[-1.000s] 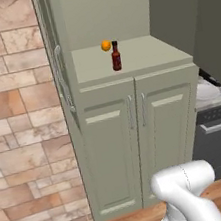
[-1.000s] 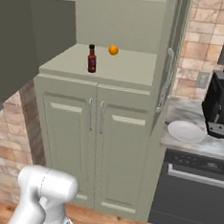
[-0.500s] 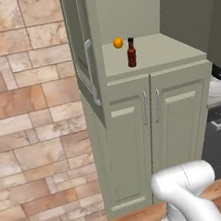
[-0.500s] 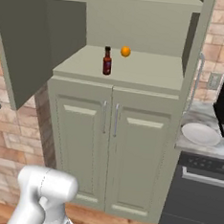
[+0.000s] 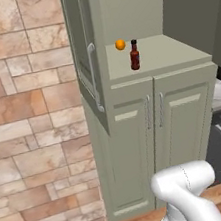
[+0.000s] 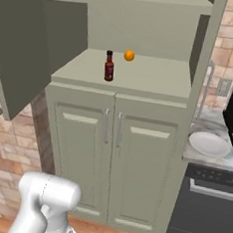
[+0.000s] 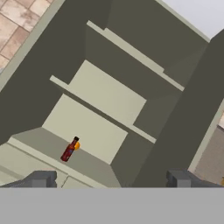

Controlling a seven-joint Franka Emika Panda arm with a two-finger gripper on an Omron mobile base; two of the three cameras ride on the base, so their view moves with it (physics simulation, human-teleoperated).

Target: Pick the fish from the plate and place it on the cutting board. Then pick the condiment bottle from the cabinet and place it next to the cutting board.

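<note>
Base has driven sideways; cabinet (image 6: 137, 130) now centre frame, bottle (image 6: 109, 66) upright on shelf. Gripper (image 7: 109, 179) spread, empty. Driving closer comes next.

I get flat, even rendered light in both base views, no glare or hotspots anywhere. The cabinet (image 6: 141, 80) shelf recess is lit from the front; the inside of its open door at upper left of the right base view reads darker. The condiment bottle (image 6: 109, 66) throws almost no shadow. My hand view is dimmer, recess walls dark grey-green, with a bright pale patch at upper right. Edges look soft and low-res, the brick wall (image 5: 33, 119) slightly smeared. No lens distortion visible.
</note>
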